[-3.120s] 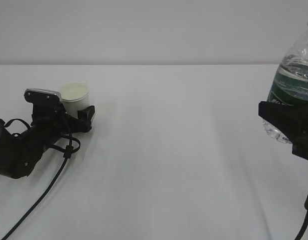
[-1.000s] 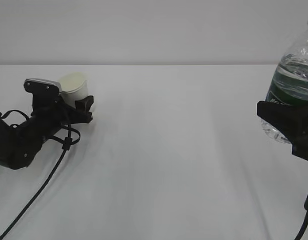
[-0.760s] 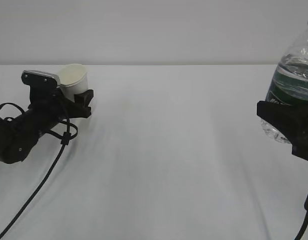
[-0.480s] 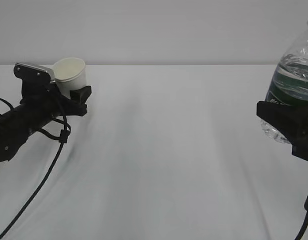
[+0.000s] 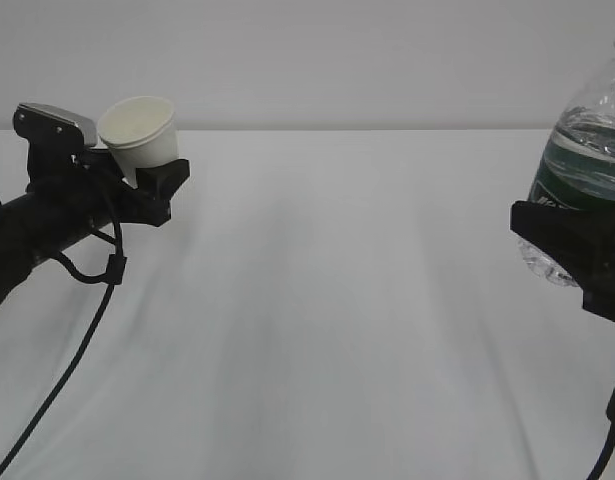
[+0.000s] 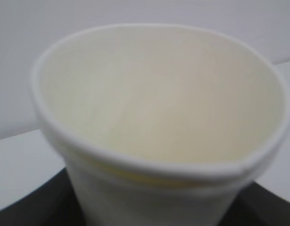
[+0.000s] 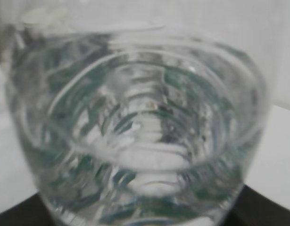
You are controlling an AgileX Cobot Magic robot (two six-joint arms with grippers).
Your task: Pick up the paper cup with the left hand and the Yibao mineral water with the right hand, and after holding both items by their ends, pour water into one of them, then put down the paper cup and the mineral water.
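White bench (image 5: 317, 330), pale wall. Left pincer (image 5: 137, 180) grips paper cup (image 5: 139, 132) low (mouth clear); right pincer (image 5: 572, 250) clamps Yibao mineral water (image 5: 587, 165) near base, for pouring.

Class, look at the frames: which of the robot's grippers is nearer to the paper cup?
Left. The left gripper is clamped on the paper cup near its base, lifted off the table. The right gripper is far across the table, holding the water bottle.

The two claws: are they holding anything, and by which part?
Yes. The left gripper holds the paper cup by its base; the right gripper holds the water bottle near its bottom.
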